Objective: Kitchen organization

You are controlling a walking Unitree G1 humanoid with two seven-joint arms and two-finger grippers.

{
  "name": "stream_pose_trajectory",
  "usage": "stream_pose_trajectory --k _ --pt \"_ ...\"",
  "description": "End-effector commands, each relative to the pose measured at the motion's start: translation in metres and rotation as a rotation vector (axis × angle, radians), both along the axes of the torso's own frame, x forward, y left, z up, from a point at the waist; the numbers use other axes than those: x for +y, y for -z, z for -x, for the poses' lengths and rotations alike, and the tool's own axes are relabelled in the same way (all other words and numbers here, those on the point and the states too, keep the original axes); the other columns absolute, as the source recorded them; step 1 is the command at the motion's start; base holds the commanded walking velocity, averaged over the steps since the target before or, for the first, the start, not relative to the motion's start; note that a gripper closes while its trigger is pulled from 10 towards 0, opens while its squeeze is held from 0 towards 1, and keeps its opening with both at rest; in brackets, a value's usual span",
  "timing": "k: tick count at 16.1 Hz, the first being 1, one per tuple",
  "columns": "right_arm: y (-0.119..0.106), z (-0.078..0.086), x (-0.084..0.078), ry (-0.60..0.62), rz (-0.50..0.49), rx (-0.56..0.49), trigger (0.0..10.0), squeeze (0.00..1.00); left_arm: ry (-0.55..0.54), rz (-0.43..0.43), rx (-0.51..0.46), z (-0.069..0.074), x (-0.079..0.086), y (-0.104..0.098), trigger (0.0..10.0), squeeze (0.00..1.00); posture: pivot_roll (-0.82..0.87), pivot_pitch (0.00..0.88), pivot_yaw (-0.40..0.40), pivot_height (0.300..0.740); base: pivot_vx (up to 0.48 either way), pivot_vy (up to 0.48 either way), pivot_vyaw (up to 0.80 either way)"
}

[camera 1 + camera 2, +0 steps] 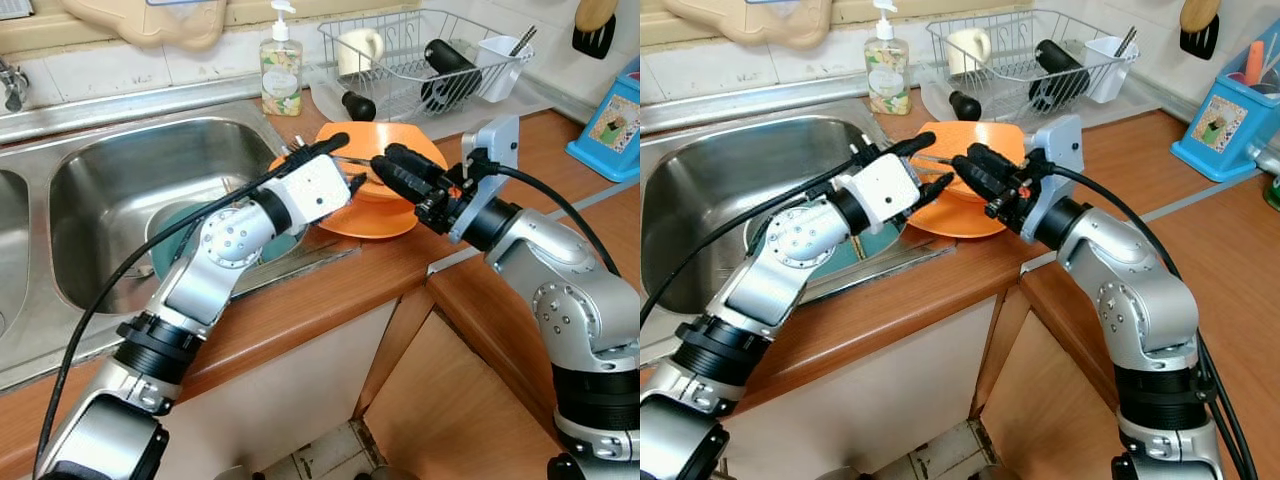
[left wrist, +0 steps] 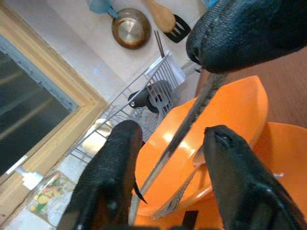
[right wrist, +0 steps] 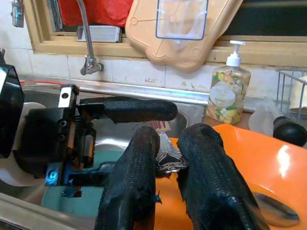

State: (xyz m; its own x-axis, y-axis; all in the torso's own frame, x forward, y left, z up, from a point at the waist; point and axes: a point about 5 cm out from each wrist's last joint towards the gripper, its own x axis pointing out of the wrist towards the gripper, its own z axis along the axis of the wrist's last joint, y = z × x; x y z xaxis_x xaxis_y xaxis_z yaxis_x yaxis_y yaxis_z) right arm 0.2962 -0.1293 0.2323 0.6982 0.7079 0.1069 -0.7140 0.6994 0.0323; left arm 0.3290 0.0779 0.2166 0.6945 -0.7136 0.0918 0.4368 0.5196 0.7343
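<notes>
Black right fingers [image 3: 211, 177] seemingly pinch utensil [image 2: 184, 127].

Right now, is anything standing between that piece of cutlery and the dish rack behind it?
Yes: the raised orange bowl sits between the cutlery in the right claw and the dish rack.

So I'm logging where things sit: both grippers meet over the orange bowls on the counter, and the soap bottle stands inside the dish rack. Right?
Not quite. The soap bottle stands on the counter behind the sink, beside the dish rack, not in it; the left eye view shows this. The left gripper and the right gripper do meet over the orange bowls.
</notes>
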Motion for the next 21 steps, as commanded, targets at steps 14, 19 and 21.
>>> stream_pose_trajectory --k 14,19,21 --pt "-0.006 0.005 0.015 -0.056 -0.031 -0.011 0.0 0.0 -0.072 -0.123 -0.101 -0.008 0.011 0.005 0.0 0.0 -0.21 0.0 0.01 0.74 0.0 0.0 0.0" --pt "-0.008 0.003 0.017 -0.063 -0.026 -0.017 1.3 0.0 -0.088 -0.145 -0.128 -0.011 0.012 0.002 0.0 0.0 -0.21 0.0 -0.005 0.74 0.0 0.0 0.0" --pt "-0.012 -0.001 0.016 -0.033 -0.015 -0.042 10.0 0.0 -0.125 -0.135 -0.156 -0.014 0.019 -0.008 0.0 0.0 -0.21 0.0 -0.01 0.74 0.0 0.0 0.0"
